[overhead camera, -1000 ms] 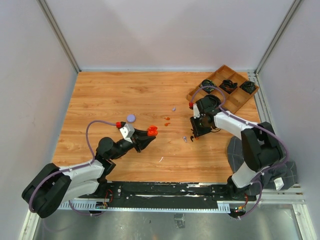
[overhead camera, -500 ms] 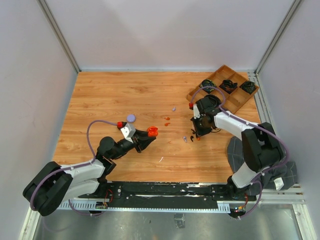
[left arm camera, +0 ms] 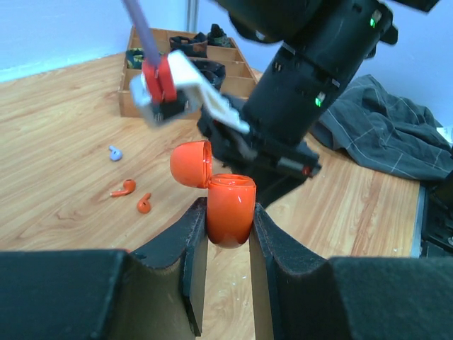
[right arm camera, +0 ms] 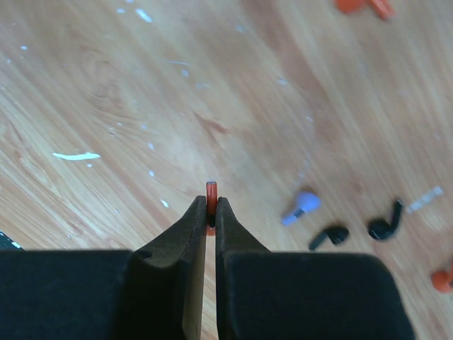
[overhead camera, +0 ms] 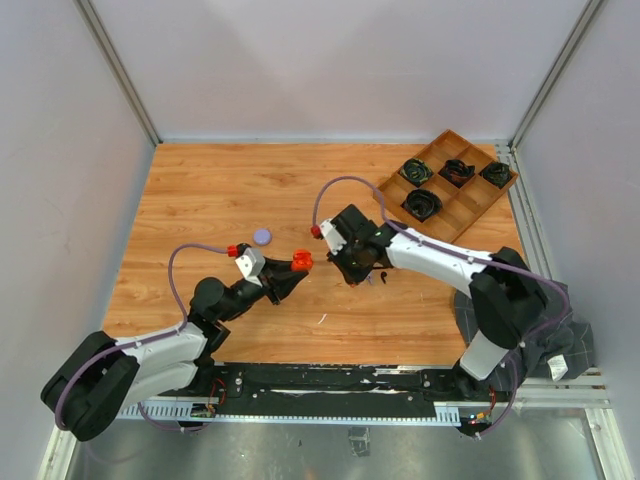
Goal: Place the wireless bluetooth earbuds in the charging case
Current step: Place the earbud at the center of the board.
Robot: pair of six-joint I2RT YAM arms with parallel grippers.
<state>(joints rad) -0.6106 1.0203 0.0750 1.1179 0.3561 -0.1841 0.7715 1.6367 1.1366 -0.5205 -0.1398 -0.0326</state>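
My left gripper is shut on the orange charging case, held above the table with its lid hinged open. In the left wrist view the case sits upright between the fingers of the left gripper. My right gripper is just right of the case. In the right wrist view this gripper is shut on an orange earbud, whose stem pokes out above the tips. On the table lie a lilac bud, two black buds and loose orange buds.
A wooden compartment tray with coiled black cables stands at the back right, also in the left wrist view. A lilac disc lies left of the case. A grey cloth lies at the table's right edge.
My right arm has swung left from beside the black buds to just right of the held case. The left gripper and case have barely moved.
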